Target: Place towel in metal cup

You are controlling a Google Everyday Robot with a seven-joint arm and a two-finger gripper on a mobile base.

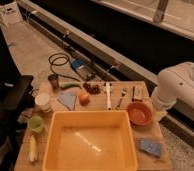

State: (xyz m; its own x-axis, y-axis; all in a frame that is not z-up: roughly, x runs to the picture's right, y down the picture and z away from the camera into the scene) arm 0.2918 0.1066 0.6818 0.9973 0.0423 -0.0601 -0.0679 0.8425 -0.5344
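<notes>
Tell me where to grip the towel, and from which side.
Pinch the towel near its middle, straight from above: it lies flat and thin, so no side gives a hold. An orange lies close beside it. The gripper is in view at the end of the arm, at the picture's right.

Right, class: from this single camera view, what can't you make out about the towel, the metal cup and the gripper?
The gripper is in view but hard to make out, at the end of the white robot arm at the right, cut off by the edge.
Small dark grey metal cup: its inside is too dark and small to see.
Flat grey-blue towel: too small to tell folds, or whether it touches the round orange fruit.
</notes>
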